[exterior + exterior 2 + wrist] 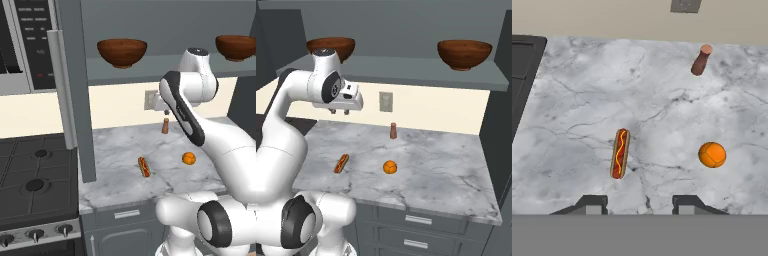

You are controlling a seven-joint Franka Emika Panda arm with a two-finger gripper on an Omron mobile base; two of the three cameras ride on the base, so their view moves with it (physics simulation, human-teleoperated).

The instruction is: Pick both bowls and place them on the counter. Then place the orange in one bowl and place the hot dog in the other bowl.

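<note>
Hovering above the counter [446, 165], our gripper [339, 112] holds nothing, fingers apart. Both bowls [464, 54] sit on the shelf [406, 72] above it; fetching 1 comes first, needing a reach upward.

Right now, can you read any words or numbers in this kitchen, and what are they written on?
No text here can be read.
Microwave control panel: pale rows of marks, too small and blurred to read.
Hot dog, orange, brown shaker, both bowls, wall outlet: no writing on them.
</note>
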